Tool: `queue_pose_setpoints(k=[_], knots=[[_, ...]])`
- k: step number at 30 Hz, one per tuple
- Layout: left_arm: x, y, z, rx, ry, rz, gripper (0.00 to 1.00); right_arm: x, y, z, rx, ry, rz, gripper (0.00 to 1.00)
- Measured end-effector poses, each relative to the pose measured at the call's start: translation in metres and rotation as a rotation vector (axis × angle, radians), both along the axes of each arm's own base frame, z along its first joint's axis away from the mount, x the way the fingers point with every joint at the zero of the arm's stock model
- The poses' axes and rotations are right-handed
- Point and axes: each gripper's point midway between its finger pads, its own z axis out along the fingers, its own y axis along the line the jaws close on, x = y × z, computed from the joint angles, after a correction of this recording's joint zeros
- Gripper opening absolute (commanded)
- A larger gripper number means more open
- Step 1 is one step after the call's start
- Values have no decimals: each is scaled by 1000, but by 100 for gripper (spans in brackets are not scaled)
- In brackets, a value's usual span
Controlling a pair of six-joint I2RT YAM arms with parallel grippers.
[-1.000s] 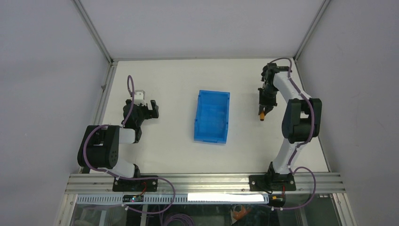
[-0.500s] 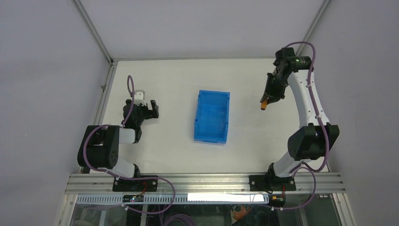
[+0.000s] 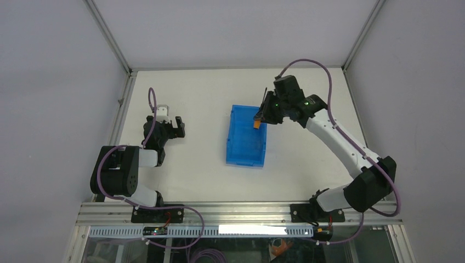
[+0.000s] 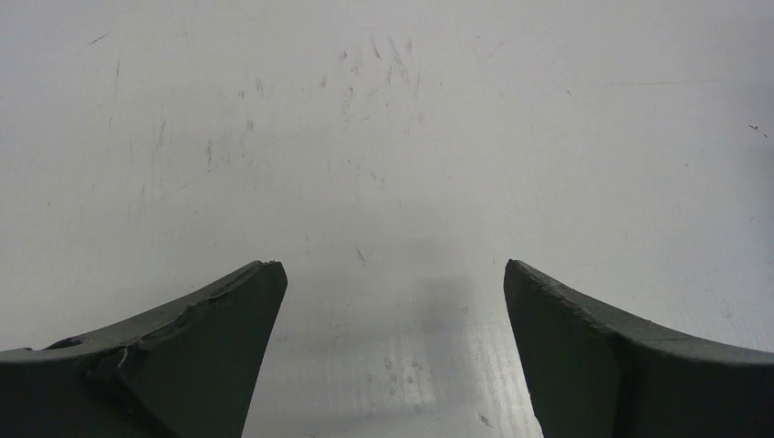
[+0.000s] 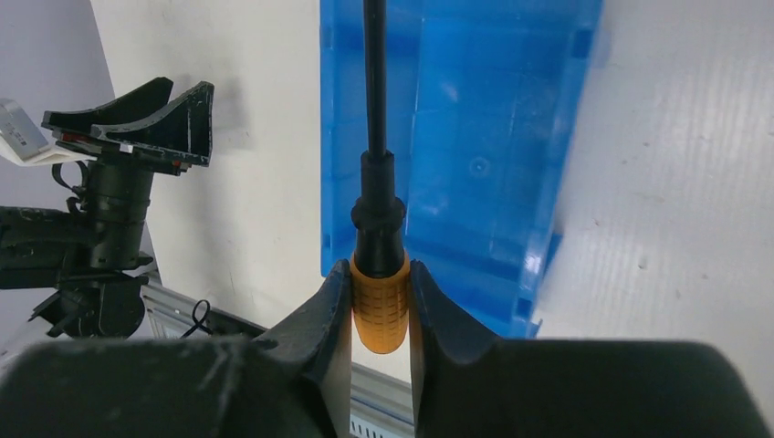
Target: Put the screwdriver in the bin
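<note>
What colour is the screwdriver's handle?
Orange; the screwdriver shows best in the right wrist view.

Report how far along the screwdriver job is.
Done: the pickup. The right gripper has its jaws shut on the screwdriver by its orange handle, held aloft. In hand: the carry, with its shaft reaching over the bin near one corner. Left: release, since the bin holds nothing yet. The left gripper sits open, apart.

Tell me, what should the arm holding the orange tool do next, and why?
Probably shift toward the middle of the bin before releasing: the right end effector grips the screwdriver by its handle above the far right corner, near the wall.
</note>
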Motion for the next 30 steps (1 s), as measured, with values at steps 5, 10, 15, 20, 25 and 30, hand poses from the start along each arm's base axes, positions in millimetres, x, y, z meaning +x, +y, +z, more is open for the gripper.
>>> queue_pose_setpoints(k=[5,10,15,20,25,30], knots=[[0,0,0,0,0,0,99,9,36,-31,-56,-7,20,0],[0,0,0,0,0,0,99,2,59,-94,-202,55,60,0],[0,0,0,0,0,0,99,-12,62,-152,-353,125,84,14],[0,0,0,0,0,0,99,-19,53,-178,-412,165,66,40],[0,0,0,0,0,0,99,-18,52,-181,-438,154,55,41],[0,0,0,0,0,0,99,-16,58,-167,-459,103,62,41]])
